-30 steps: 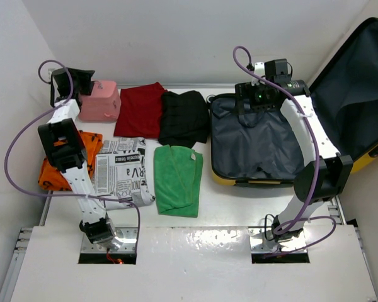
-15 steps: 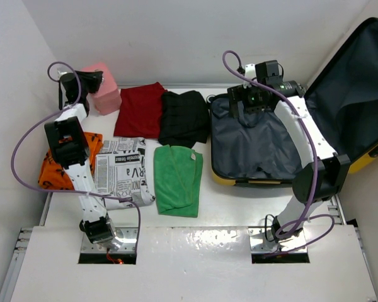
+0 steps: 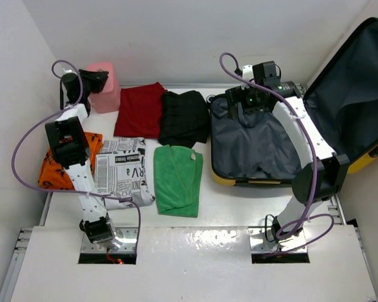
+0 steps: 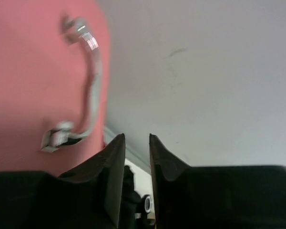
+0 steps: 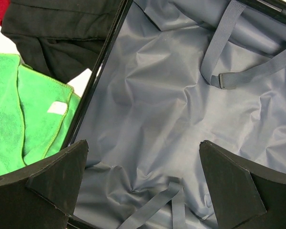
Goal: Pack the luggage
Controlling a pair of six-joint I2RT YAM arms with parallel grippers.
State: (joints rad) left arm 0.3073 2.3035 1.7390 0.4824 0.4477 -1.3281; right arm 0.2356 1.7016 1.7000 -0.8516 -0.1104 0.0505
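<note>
Finds the pink case [image 3: 106, 85] now tipped on end well left of the open luggage [image 3: 239, 151], left tool [image 4: 137, 143] narrowed just beside it, hold unclear, right tool [image 5: 142, 148] wide above the luggage's bare lining, folded clothes [image 3: 184, 119] left of it; reckons packing barely begun.

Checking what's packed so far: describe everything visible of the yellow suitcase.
The luggage lies open on the table: yellow hard shell, dark zipper band, crumpled grey fabric lining with loose straps, nothing inside. Its lid stands raised. A black garment abuts its left edge; the open right tool hovers above.
</note>
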